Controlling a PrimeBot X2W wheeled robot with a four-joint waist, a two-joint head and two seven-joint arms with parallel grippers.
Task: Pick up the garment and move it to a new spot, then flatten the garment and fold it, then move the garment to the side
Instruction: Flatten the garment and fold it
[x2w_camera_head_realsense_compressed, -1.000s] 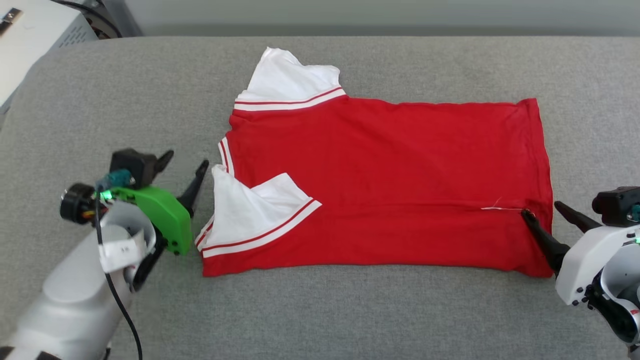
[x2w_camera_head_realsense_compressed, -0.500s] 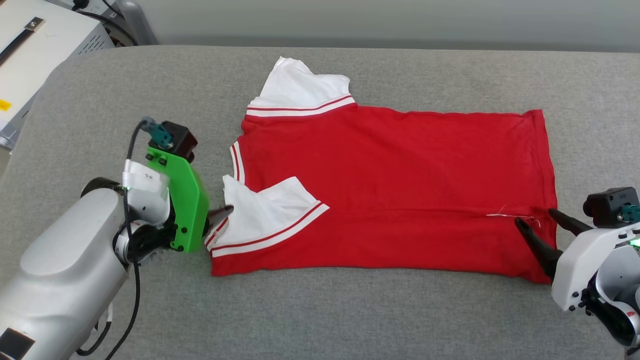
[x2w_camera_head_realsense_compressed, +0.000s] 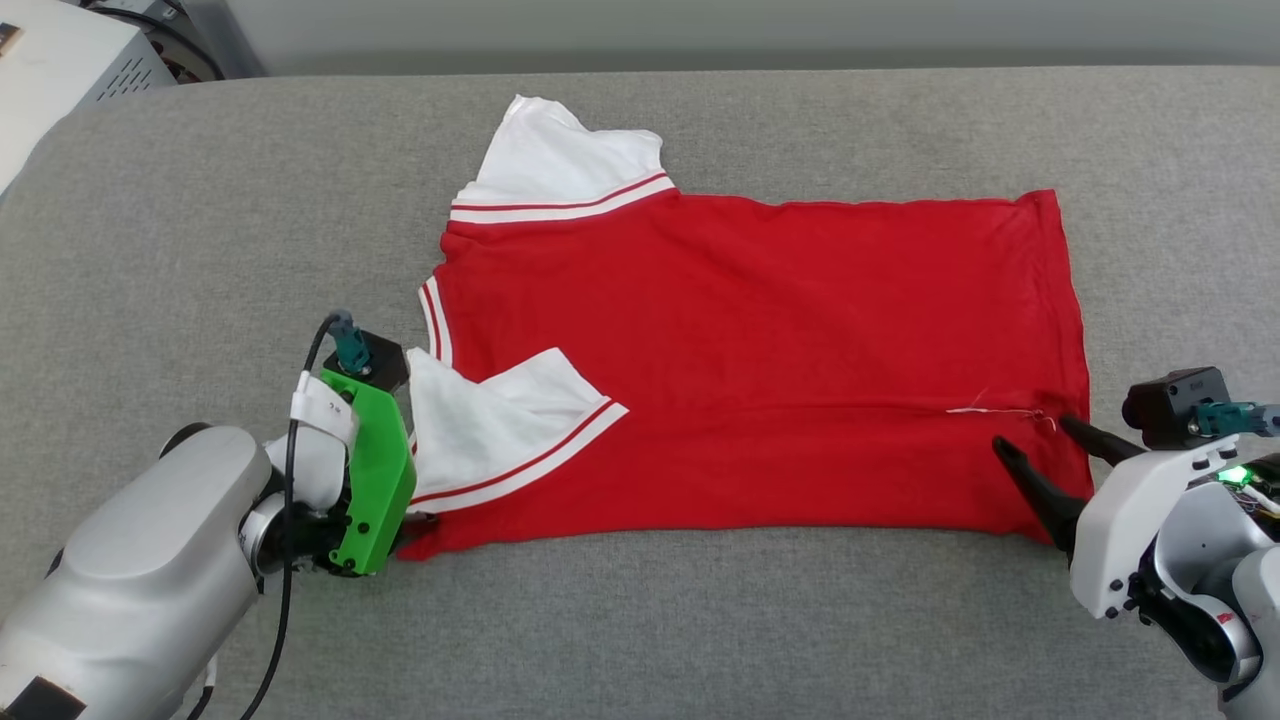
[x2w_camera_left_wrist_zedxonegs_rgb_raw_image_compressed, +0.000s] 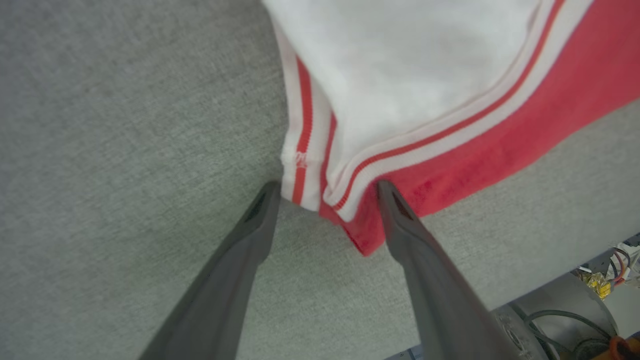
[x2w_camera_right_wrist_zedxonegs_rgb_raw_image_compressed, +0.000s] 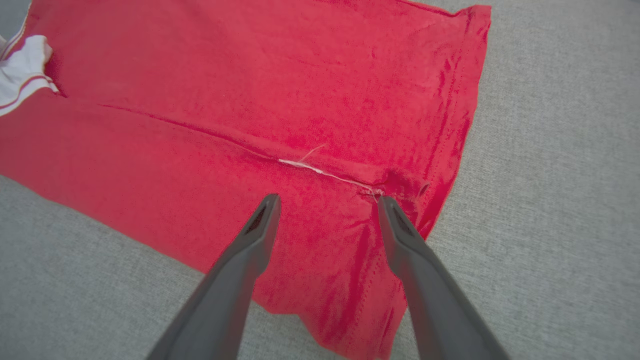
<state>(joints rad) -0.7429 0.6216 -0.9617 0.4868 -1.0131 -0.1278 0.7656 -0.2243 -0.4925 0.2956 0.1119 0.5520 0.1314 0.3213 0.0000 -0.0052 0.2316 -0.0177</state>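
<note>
The garment (x2w_camera_head_realsense_compressed: 760, 360), a red jersey T-shirt, lies spread along the middle of a grey padded surface (x2w_camera_head_realsense_compressed: 640, 620), collar end to the left and hem (x2w_camera_right_wrist_zedxonegs_rgb_raw_image_compressed: 460, 100) to the right, with a long strip of its near side folded over onto the body. The left gripper (x2w_camera_left_wrist_zedxonegs_rgb_raw_image_compressed: 325, 187), fingers spread wide and holding nothing, straddles the near-left corner where striped trim meets red cloth. The right gripper (x2w_camera_head_realsense_compressed: 1032, 431), equally wide and empty, hovers over the near-right corner by the hem.

The step in hand looks like a two-corner pinch for the next fold. To do it well, each gripper probably needs to catch every layer at its corner, not just the top one. Both should then lift and carry together, so the fold line runs straight.

The knit is thin and soft, creasing readily. The white near sleeve (x2w_camera_head_realsense_compressed: 490, 420) lies folded over the red body, while the far sleeve (x2w_camera_head_realsense_compressed: 560, 160) juts out as a limp triangle. A loose pale thread (x2w_camera_right_wrist_zedxonegs_rgb_raw_image_compressed: 320, 170) trails along the fold line.
</note>
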